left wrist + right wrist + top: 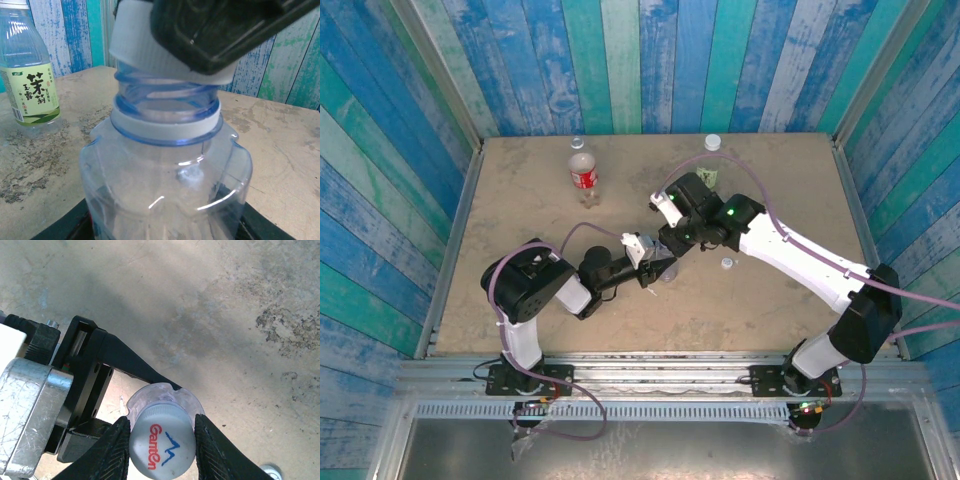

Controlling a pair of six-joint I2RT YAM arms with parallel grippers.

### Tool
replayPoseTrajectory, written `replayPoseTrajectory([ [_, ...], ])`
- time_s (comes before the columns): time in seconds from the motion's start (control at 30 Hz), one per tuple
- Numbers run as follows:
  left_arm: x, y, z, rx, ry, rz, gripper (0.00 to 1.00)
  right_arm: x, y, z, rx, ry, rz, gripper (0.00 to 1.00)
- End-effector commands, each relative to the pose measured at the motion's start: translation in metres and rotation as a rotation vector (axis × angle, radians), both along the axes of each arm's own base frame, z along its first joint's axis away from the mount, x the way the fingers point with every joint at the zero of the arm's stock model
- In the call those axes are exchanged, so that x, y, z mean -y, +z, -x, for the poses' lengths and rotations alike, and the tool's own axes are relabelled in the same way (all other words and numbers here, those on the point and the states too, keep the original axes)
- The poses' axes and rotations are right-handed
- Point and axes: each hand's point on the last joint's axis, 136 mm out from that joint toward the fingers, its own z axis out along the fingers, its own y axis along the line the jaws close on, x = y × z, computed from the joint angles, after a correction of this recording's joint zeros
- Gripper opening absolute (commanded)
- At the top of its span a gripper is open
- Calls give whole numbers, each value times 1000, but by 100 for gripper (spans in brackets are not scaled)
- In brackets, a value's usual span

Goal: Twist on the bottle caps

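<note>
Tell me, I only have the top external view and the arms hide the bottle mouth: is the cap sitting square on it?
Observer: No. The left wrist view shows the white cap tilted on the bluish bottle, with bare threads below it.
Operator: Who has the cap?
Observer: The right gripper. In the right wrist view its jaws press both sides of the cap.
Operator: And the bottle?
Observer: The left gripper clamps its body from both sides, below the shoulder.

Bluish bottle [165, 185], white cap [150, 55] askew on neck; red-labelled bottle [583, 175], green-labelled bottle [30, 95] upright.
</note>
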Motion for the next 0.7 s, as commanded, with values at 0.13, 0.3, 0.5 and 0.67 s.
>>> replayPoseTrajectory([
  [0.13,3,-19,1,-32,-21,-43,50,-1,-2,0,-14,-2,9,32],
  [0.3,2,-21,2,-30,-24,-57,50,-6,-1,1,-26,12,-2,31],
  [0.5,2,-22,2,-29,-22,-65,50,-8,-6,2,-54,19,9,33],
  [0.67,3,-23,2,-30,-26,-65,50,-9,-11,5,-86,20,19,34],
])
